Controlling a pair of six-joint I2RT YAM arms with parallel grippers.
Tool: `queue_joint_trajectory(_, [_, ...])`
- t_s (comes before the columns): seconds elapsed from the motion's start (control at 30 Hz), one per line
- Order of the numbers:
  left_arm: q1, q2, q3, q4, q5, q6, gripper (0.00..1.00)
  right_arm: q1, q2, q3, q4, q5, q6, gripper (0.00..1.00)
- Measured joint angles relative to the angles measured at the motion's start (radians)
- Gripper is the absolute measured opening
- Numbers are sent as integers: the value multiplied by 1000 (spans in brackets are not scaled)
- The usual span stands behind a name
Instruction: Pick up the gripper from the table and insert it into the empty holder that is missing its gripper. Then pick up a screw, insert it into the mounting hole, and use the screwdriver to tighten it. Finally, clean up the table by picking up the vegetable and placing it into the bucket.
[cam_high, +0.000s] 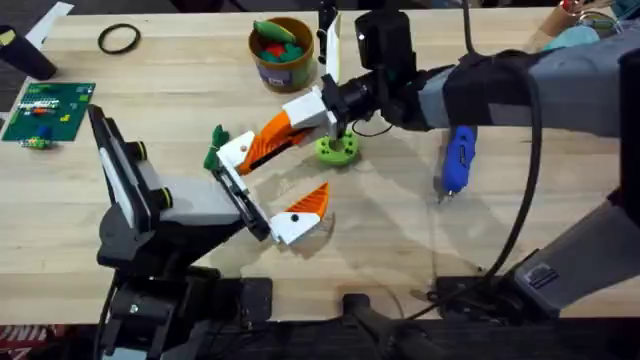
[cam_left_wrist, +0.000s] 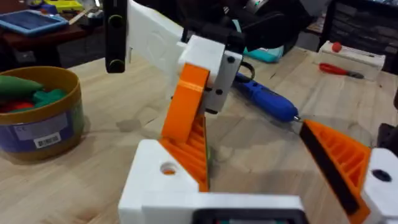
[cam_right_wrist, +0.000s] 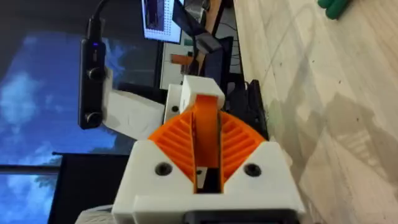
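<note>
Clamping the gripper (cam_high: 272, 130) edge-on, right gripper (cam_right_wrist: 206, 118) pads (cam_right_wrist: 171, 140) flank it.

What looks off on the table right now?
The left claw carries one orange finger; its other holder has one too. The right claw holds the gripper set into that holder. Nothing spilled.

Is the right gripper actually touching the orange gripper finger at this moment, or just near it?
Touching. In the right wrist view the right gripper has its orange ribbed pads closed against both sides of the orange gripper finger, with no gap.
</note>
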Motion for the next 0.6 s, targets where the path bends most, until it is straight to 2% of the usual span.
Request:
queue_joint_trajectory(0.37, [0, 0, 0, 0, 3, 0, 983, 0, 0, 0, 0, 0, 0, 169])
queue_joint_trajectory(0.4, [0, 0, 0, 0, 3, 0, 983, 0, 0, 0, 0, 0, 0, 145])
queue_joint_trajectory(0.47, [0, 0, 0, 0, 4, 3, 983, 0, 0, 0, 0, 0, 2, 32])
queue_joint_trajectory(0.6, [0, 0, 0, 0, 6, 5, 983, -1, 0, 0, -2, 1, 7, 12])
